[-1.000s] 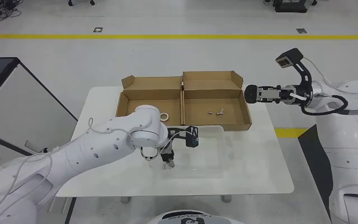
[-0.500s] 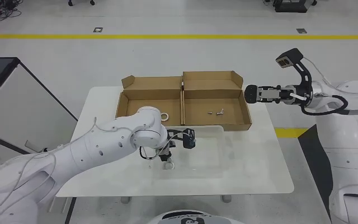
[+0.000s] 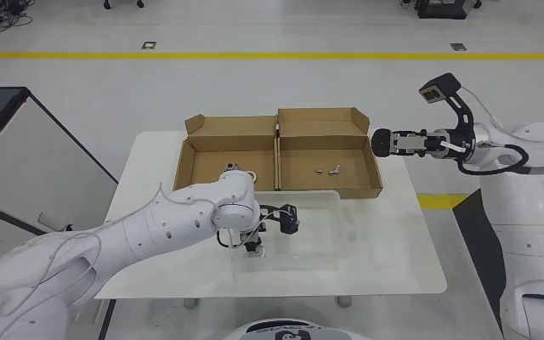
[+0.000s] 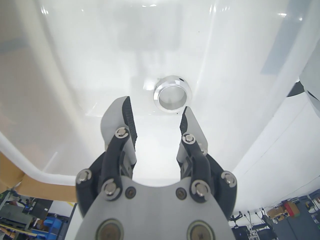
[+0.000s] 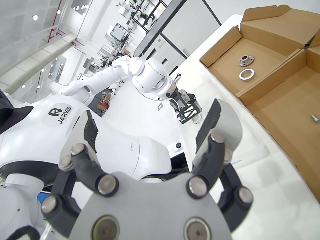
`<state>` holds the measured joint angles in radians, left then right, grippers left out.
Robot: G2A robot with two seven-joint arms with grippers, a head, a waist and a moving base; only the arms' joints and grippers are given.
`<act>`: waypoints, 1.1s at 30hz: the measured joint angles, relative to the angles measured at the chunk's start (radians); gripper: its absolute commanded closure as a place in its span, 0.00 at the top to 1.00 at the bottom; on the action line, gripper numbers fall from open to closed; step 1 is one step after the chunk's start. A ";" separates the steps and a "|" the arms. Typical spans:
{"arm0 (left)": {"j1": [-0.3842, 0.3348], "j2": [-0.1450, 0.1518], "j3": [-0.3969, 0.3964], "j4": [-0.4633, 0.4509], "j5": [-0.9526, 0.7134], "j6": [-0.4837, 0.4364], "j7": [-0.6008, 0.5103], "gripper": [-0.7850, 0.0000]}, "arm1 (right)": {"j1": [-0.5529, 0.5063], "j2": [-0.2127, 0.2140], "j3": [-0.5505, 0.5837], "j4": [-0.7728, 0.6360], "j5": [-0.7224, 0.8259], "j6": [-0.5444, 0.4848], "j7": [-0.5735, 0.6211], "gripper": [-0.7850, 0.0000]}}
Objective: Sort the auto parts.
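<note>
Top, left wrist and right wrist views of the sorting station. The clear tray (image 3: 340,201) (image 4: 160,26) on the white table (image 3: 382,263) serves as the reference for all positions.

- **Left gripper** (image 3: 253,246) (image 4: 156,104) (image 5: 188,113): it hung inside the tray at its left end, pointing down at the tray floor. Its jaws stood apart with nothing between them.
- **Metal collar** (image 4: 172,96) (image 5: 198,119): a short, shiny ring lay flat on the tray floor just beyond the left gripper's fingertips (image 4: 128,108), nearer one of them. It was outside the gap and was not gripped.
- **Right gripper** (image 3: 380,142) (image 5: 152,109): it was held in the air well apart from the tray, beyond its far right corner. Its jaws were spread and empty.
- **Cardboard box** (image 3: 323,119) (image 5: 275,38): this open, two-compartment box lay just beside the tray's far edge.
  - The compartment toward the tray's left end held a flanged hub (image 3: 229,163) (image 5: 246,59) and a flat ring (image 5: 247,74).
  - The compartment toward the tray's right end held small bolts (image 3: 328,168) (image 5: 314,118).
</note>
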<state>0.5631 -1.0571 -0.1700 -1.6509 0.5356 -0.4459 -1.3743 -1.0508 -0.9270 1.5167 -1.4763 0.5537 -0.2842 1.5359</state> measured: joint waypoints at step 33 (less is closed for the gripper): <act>0.055 -0.072 0.000 0.111 0.026 -0.006 0.006 0.41 | 0.000 0.000 0.000 0.000 0.000 0.000 0.000 1.00</act>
<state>0.6178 -1.1289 -0.1698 -1.5396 0.5619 -0.4519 -1.3683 -1.0508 -0.9270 1.5167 -1.4763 0.5537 -0.2842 1.5359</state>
